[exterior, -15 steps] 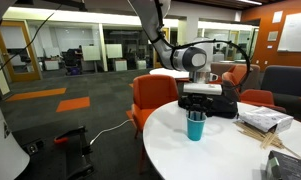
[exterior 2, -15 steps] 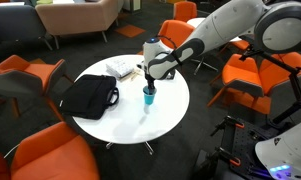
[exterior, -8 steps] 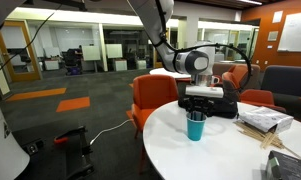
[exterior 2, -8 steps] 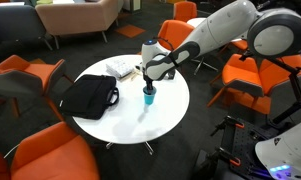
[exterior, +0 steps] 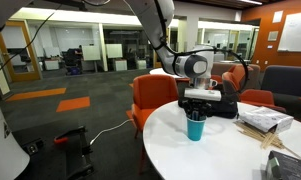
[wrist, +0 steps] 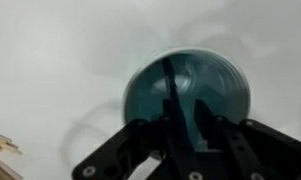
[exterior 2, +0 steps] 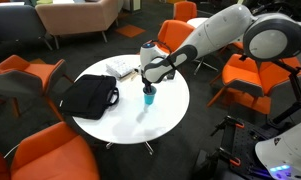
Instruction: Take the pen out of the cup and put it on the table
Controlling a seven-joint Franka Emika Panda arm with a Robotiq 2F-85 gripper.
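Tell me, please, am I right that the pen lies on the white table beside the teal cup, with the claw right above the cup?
Not quite: the pen is not on the table; it is inside the teal cup, as the wrist view shows. The claw is indeed right above the cup.

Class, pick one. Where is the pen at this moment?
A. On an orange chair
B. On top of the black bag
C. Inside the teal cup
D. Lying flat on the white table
C: the wrist view shows the pen as a dark stick inside the cup.
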